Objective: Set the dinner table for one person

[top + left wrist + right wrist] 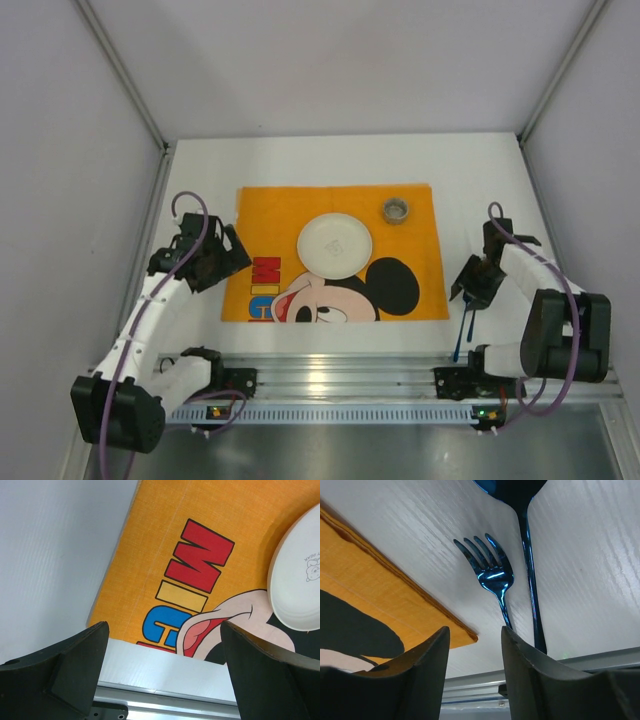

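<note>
The dinner table (330, 160) is a white top bearing an orange Mickey Mouse placemat (270, 215). A white plate (334, 246) sits on the mat's middle, with a small metal cup (396, 210) behind it to the right. A blue fork (492, 575) and a blue spoon (530, 580) lie side by side on the bare table just right of the mat's near corner. My right gripper (475, 635) hovers over their handle ends, partly open and closing, with nothing between its fingers. My left gripper (162, 630) is open and empty above the mat's near left edge.
An aluminium rail (340, 375) runs along the table's near edge, between the arm bases. Grey walls and slanted frame posts (125, 75) close in the sides and back. The plate (297, 580) shows at the right of the left wrist view.
</note>
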Robot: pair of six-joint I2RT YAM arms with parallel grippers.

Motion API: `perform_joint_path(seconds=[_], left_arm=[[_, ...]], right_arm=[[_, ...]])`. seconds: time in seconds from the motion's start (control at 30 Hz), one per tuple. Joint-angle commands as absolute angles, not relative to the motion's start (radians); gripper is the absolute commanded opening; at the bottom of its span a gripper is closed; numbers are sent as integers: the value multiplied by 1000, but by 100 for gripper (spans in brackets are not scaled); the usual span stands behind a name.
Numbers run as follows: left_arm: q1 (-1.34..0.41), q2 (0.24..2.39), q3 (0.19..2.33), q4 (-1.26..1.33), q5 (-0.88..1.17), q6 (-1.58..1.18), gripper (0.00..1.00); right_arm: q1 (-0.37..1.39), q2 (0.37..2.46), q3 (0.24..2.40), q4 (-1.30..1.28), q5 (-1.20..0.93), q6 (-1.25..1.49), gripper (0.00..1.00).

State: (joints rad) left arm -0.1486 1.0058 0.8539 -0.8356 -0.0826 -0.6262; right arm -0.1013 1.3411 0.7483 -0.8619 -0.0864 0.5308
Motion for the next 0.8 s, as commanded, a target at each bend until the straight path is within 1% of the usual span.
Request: perform_joint_path(seconds=[0.0, 0.23, 0.47, 0.5, 0.63, 0.7, 0.73, 0.77], left_arm=[[-153, 1006, 854, -778, -71, -632, 98], [-155, 953, 845, -796, -78, -658, 98], [-158, 939, 853, -811, -87, -666, 98], [-158, 937, 851, -810, -89, -667, 98], [-158, 937, 850, -807, -95, -676, 98], [-158, 939, 844, -802, -97, -680, 98], [-158, 940, 841, -795, -95, -680, 98], [-158, 946, 838, -790, -98, -678, 98]], right_arm=[[-106, 1336, 727, -805, -120, 543, 44], [-106, 1359, 719, -811, -84, 545, 38], [-133, 1362, 775, -850, -35, 548, 39], [-143, 1362, 781, -874, -23, 555, 41], [-189, 1335, 788, -881, 21, 558, 41], [-192, 1364, 790, -877, 18, 557, 40], [-193, 1379, 788, -876, 17, 558, 36], [-192, 1402, 781, -870, 12, 557, 26]])
